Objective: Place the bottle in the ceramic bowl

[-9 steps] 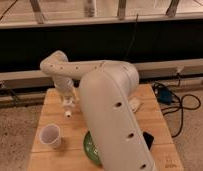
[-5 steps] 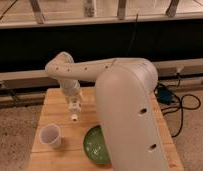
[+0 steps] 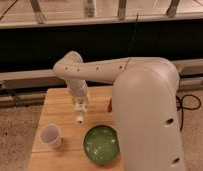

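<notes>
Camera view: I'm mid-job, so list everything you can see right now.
table: one, light wood, centre
ceramic bowl: one, glossy dark green, table's near edge
paper cup: one, white, upright, left of the bowl
bottle: one, white, at the gripper's tip, above the table
oblong thing: one, reddish-brown, mostly hidden behind the arm
cable: one, black, floor at right
arm: one, white, right foreground
gripper: one, white, pointing down, above the table behind the bowl

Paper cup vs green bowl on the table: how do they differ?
The paper cup is white; the ceramic bowl is glossy dark green. The bowl is wider and shallower than the cup. Both sit upright and apart on the wooden table. The gripper hangs over the table behind them.
</notes>
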